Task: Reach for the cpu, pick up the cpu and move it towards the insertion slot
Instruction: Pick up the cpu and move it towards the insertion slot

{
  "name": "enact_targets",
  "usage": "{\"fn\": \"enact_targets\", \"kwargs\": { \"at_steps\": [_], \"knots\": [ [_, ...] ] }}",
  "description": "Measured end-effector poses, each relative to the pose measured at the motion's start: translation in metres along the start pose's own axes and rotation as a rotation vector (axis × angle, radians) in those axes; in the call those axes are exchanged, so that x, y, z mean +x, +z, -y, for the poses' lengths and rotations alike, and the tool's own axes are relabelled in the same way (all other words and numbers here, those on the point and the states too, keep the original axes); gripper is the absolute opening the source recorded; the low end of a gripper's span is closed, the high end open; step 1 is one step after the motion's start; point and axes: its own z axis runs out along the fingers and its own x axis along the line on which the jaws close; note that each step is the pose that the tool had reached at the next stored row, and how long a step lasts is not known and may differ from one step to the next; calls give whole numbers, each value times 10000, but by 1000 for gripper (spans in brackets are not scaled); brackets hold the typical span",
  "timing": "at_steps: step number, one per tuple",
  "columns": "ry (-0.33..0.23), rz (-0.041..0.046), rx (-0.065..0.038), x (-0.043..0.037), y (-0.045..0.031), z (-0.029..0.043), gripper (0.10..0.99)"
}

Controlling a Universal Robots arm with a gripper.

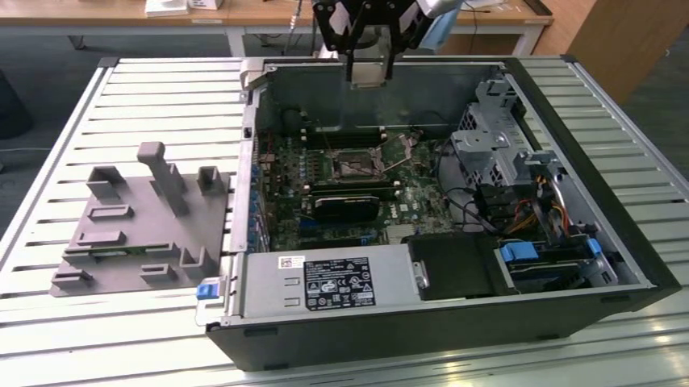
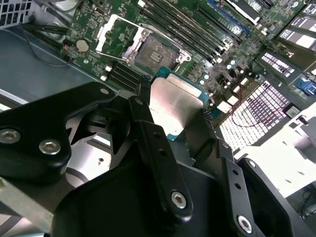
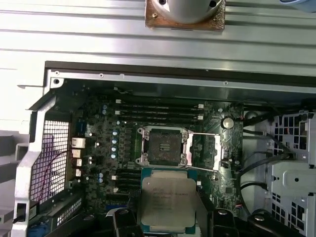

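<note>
**Chip held above the open computer case, short of the socket**

The robot's black two-fingered hand [image 2: 175,111] is closed on the cpu [image 3: 169,201], a thin square chip with a shiny silver metal top and a pale green border. In the second wrist view one finger [image 2: 144,94] presses one edge of the chip and the other finger presses the opposite edge, so the chip sits level between them.

Just beyond the hand, lower down on the green motherboard [image 3: 98,148], lies the insertion slot [image 3: 163,146], a dark square socket inside a silvery metal frame. Its hinged cover plate [image 3: 207,152] is swung open to one side, so the socket is uncovered. In the first wrist view the chip sits just beside the socket, not yet over it.

In the exterior view the hand [image 1: 367,68] hangs high over the far wall of the open black computer case [image 1: 431,339], which lies on a ribbed metal table [image 1: 161,97]. A grey plastic fixture tray [image 1: 129,234] lies well apart, at the exterior view's left.

The carry step looks under way. My judgement: the next move calls for bringing the chip squarely over the socket, level, with edges matched.
</note>
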Motion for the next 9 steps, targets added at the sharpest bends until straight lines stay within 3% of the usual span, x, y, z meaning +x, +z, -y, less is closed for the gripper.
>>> {"fn": "enact_targets", "kwargs": {
  "at_steps": [9],
  "knots": [
    [1, 2, 0, -57, 2, -18, 529]
  ]
}}
